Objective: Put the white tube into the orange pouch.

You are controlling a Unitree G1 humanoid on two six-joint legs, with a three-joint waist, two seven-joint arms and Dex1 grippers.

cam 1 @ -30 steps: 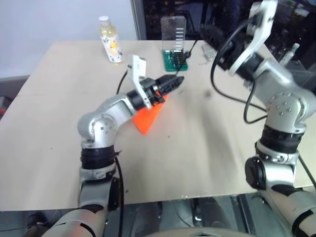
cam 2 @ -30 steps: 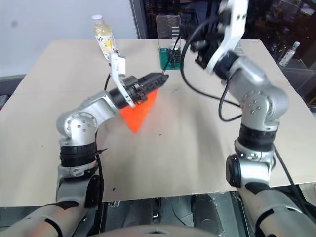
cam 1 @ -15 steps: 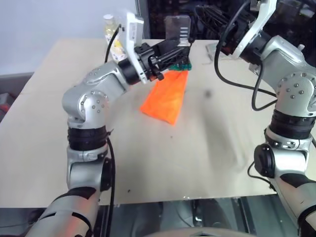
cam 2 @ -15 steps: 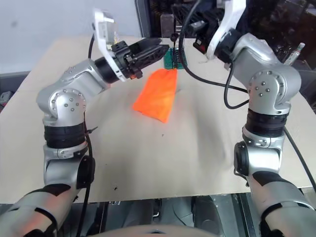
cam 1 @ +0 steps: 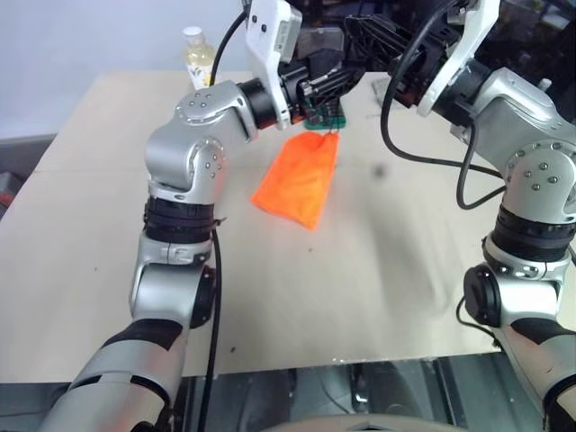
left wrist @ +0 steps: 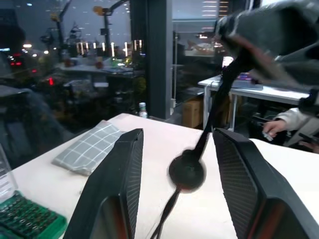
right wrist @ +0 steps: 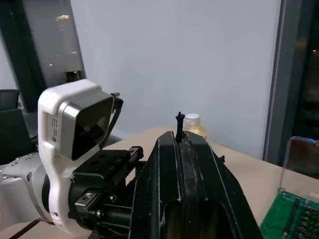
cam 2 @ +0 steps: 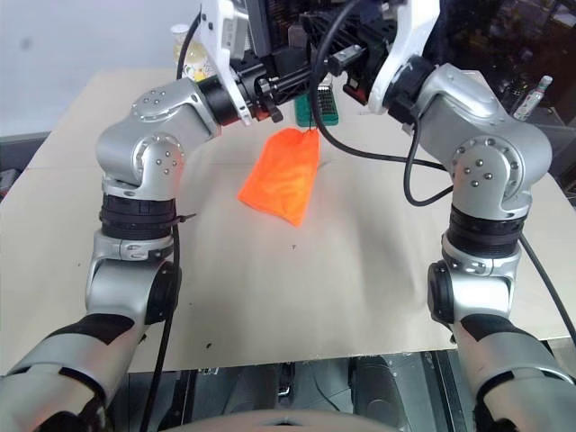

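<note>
Since a second ago, the left claw [cam 1: 337,79] has risen off the orange pouch [cam 1: 300,180], now hanging by its cord from the right claw. It hovers half-open and empty beyond the pouch, beside the clamped-shut right claw [right wrist: 182,144]. No white tube is discernible. Risk: converging arms may snag the dangling cable.

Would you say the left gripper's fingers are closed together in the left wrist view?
No, the left gripper has its two black fingers standing clearly apart.
</note>
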